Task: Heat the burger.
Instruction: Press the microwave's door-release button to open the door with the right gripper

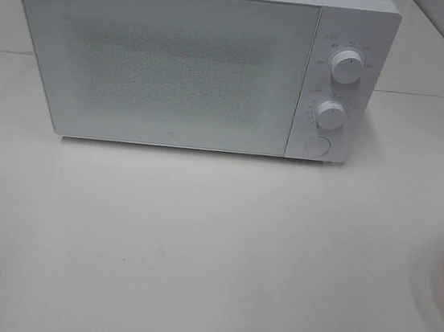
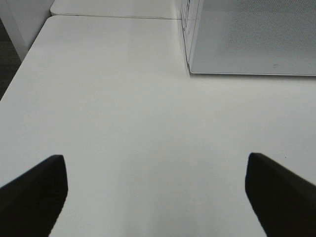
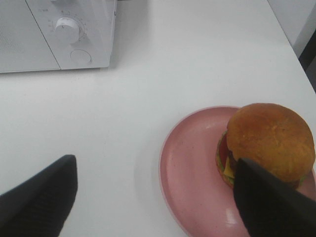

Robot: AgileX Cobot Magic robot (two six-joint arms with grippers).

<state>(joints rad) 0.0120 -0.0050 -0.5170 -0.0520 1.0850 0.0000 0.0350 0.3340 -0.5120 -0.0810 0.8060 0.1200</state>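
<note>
The left pincer is hanging over bare table, its dark fingers standing wide apart and gripping nothing. Ahead of it and off to one side, the front corner of a white microwave is resting on the table, door shut.

The right pincer is likewise gaping, fingers spread, with only table and the rim of a pink plate lying in the gap. The burger is sitting on that plate, just beyond the tip of one finger. That finger is overlapping the burger's near edge in the wrist view; I cannot tell whether it is touching. The orange-tan bun is facing up, with red, yellow and green layers showing along its side. Farther ahead of this pincer, well apart from the plate, the microwave's control panel is facing it.

From the high camera, the microwave is standing at the back of the table. Two knobs are sitting one above the other over a round button. A sliver of the plate is showing at the frame's edge.
</note>
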